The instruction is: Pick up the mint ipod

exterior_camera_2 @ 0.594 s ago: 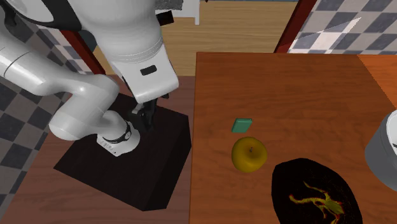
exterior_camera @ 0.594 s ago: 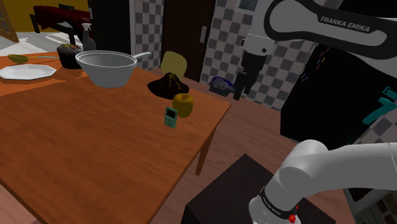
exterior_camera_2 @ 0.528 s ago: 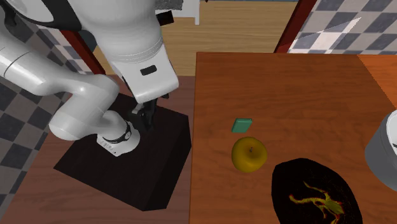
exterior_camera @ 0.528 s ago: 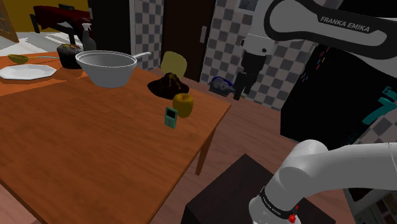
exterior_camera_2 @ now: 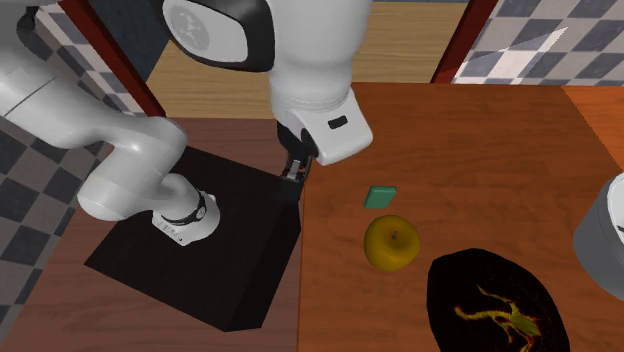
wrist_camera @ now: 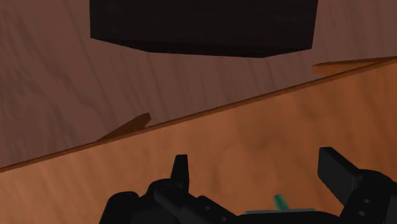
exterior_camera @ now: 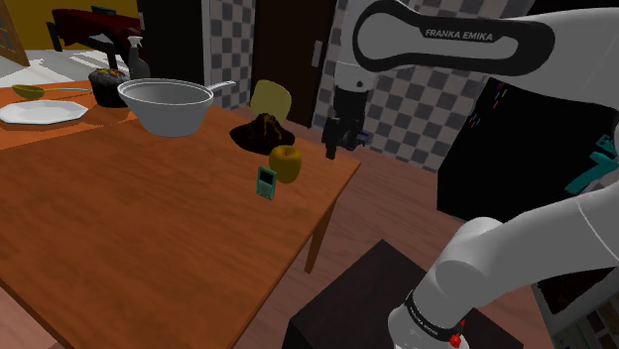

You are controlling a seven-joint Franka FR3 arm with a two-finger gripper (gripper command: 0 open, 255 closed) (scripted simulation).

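My hand (exterior_camera: pixel 332 149), fingers spread and holding nothing, hangs above the counter (exterior_camera: pixel 149 228) edge; the mint ipod (exterior_camera: pixel 266 182) stands nearby, untouched.

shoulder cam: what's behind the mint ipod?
A yellow-green apple sits just behind the upright ipod, which covers the apple's lower edge. The second exterior view shows a small gap between them.

Small mint ipod (exterior_camera: pixel 265 182), standing upright

1. We see that the gripper (exterior_camera: pixel 333 149) has moved toward the shoulder view's left, closer to the yellow apple (exterior_camera: pixel 286 164).
2. In the second exterior view it has left the black stand (exterior_camera_2: pixel 215 270) and now hangs at the edge of the table (exterior_camera_2: pixel 460 130).
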